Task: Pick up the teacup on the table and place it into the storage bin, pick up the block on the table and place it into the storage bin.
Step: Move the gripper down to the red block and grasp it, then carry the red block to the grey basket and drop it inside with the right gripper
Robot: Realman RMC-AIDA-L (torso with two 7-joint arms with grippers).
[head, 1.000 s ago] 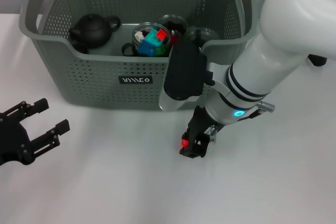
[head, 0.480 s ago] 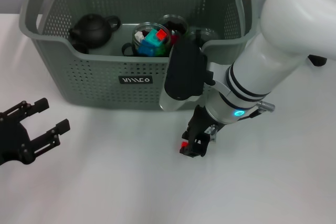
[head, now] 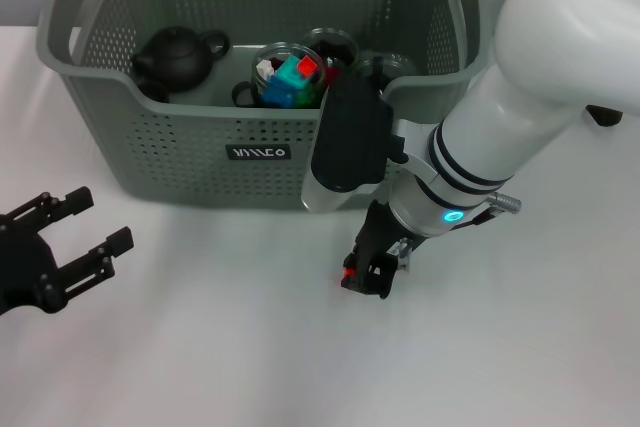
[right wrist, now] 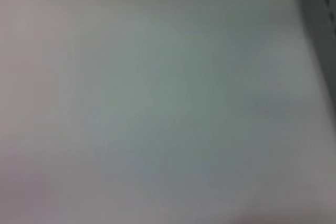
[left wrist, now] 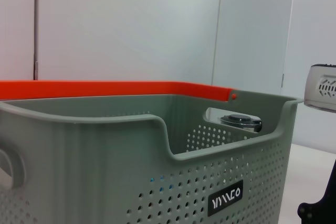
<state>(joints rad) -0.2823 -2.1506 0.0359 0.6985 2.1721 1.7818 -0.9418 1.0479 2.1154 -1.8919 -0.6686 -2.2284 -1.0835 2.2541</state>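
Head view, right tool [head: 366, 273] low on table [head: 220, 347], closing around red block [head: 349, 271] (mostly hidden), left tool [head: 75, 237] spread wide.

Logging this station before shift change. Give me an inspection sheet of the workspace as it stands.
Surface: white table, bare in front.
Job's things: storage bin at the back; small red block on the table at the right gripper's jaws; teacup not identifiable.
Clutter: in the bin, black teapot, glass jar of coloured blocks.
Grippers: right gripper down at the block, grip unclear; left gripper open, idle over the table's left.
Cables: nothing seen.
Surroundings: white wall panels.
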